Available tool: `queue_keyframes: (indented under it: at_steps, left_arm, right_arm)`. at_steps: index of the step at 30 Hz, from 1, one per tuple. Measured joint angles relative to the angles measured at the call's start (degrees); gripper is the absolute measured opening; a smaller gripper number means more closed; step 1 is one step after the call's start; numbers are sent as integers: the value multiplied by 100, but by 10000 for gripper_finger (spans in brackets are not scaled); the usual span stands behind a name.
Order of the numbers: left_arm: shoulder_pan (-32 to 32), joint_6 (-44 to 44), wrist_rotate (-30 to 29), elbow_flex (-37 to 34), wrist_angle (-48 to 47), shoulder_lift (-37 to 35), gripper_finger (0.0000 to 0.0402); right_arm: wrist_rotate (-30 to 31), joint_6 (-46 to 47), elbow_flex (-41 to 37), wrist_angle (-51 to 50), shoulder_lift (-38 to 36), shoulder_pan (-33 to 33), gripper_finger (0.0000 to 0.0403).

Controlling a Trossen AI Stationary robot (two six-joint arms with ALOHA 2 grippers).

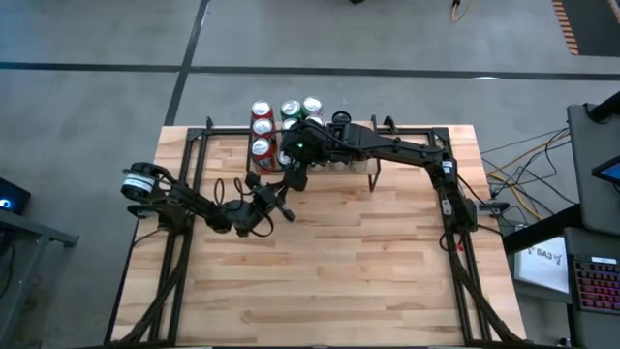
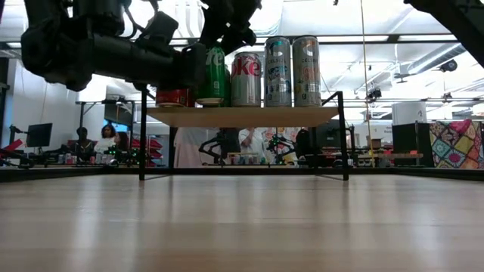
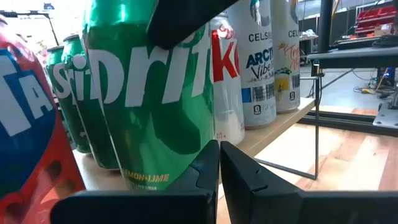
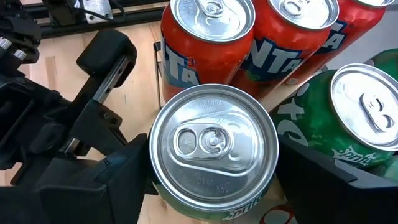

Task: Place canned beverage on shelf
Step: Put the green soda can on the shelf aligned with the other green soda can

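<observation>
The green can [image 4: 214,149] stands upright at the front edge of the shelf [image 2: 242,115], beside the orange cans [image 4: 208,37] and another green can [image 4: 348,118]. The right gripper [image 4: 211,171] comes down over it from above, its fingers [image 4: 106,183] spread wide on either side of the can's body; whether they press on it cannot be told. Farther along the shelf stand a silver can [image 2: 246,78] and two tall white cans [image 2: 292,70]. The left gripper [image 3: 219,168] sits just in front of the shelf, about level with its top, its fingers [image 3: 202,177] pressed together and holding nothing.
</observation>
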Motion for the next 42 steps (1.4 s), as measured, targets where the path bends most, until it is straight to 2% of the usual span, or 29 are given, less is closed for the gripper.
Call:
queue_keyframes:
  at_steps: [21, 33, 42]
  left_arm:
    - [188, -156, 28, 42, -44, -2, 0]
    - [201, -260, -9, 37, -47, -4, 0]
    - [212, -260, -7, 37, -46, -4, 0]
  right_arm:
    - [28, 38, 0, 4, 0, -2, 291]
    - [-26, 154, 15, 30, -2, 2, 336]
    - [6, 178, 18, 10, -2, 0, 326]
